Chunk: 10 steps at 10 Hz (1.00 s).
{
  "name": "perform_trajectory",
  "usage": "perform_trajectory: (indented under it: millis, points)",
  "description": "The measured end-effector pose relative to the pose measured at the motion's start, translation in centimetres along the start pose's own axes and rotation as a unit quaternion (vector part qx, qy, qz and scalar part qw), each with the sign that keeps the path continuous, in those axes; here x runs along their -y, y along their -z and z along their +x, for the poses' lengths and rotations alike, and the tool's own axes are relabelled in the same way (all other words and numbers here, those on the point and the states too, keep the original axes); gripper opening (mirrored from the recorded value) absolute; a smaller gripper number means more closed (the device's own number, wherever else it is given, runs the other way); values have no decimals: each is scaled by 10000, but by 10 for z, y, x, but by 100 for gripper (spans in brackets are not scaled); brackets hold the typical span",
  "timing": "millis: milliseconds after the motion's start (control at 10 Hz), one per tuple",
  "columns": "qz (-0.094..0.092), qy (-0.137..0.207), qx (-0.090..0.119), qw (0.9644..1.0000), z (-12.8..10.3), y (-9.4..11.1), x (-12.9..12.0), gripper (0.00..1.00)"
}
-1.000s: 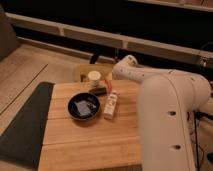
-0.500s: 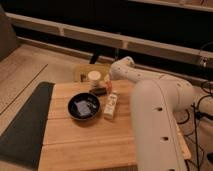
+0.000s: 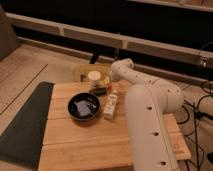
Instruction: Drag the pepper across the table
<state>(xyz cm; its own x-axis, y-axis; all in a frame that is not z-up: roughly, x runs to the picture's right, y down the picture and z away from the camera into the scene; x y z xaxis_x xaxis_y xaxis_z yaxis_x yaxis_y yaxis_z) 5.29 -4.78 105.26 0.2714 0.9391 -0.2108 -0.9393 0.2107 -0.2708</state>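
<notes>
The wooden table point(image 3: 75, 145) has long light-brown planks. My white arm reaches from the lower right over the table's right side to its far edge. The gripper point(image 3: 102, 89) is the white end of the arm, low over the far edge, just right of the cream-lidded jar point(image 3: 93, 76). The pepper shows only as a small orange patch point(image 3: 106, 80) beside the jar, at the gripper's wrist. I cannot tell whether it is held. A white bottle point(image 3: 111, 104) lies on the table right of the bowl.
A dark grey mat point(image 3: 25, 125) lies along the table's left side. A round tan stool or basket point(image 3: 82, 72) stands behind the far edge. Low dark shelving runs along the back. Cables hang at the right point(image 3: 202, 107).
The arm's large white link has swung left and now leaves the table's near right corner in view. The gripper stays at the far edge by the jar. Bowl and bottle have not moved.
</notes>
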Motion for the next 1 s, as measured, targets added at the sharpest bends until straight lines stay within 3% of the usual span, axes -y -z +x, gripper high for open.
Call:
perform_trajectory:
  millis: [100, 700, 1000]
  points:
    - [-37, -10, -47, 10000, 1, -5, 0, 61]
    - [-72, -110, -199, 9997, 4, -16, 18, 2]
    - [-103, -78, -226, 9997, 1, -18, 13, 0]
